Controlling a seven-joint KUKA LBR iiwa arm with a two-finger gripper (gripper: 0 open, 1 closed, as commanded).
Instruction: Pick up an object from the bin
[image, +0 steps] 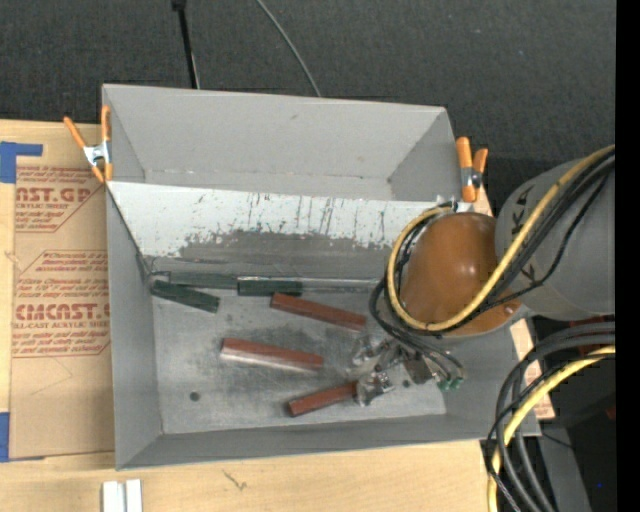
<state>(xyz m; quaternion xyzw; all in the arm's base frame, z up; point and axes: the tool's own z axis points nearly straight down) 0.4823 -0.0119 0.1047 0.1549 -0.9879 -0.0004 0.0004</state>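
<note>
- Camera view, looking down: the gripper (372, 382) sits low in the front right corner of the grey metal bin (280, 140), under the arm's orange cover (450, 275) and its looped yellow-and-black cables (397, 290).
- Task's thing — the front brown-red bar (318, 401): a short, straight, flat-sided stick of dull brick colour. It lies slightly slanted on the floor near the front wall, and its right end runs in under the gripper.
- Whether the claw is released or clenched cannot be told, nor whether it touches that bar; the metal parts there blur together.
- Nearest neighbour: a pale pink bar (270, 355), longer, lying just behind the front one and apart from it.
- Further back: the rear brown-red bar (318, 311), its right end near the cables.
- Along the foot of the back wall: the left dark green bar (186, 296) and the middle dark green bar (270, 287), end to end with a gap between.
- Open room — the front left part of the floor is bare, and so is the strip between the pink bar and the left wall. On the right the cover crowds the right wall, and the front wall stands close beside the gripper.
</note>
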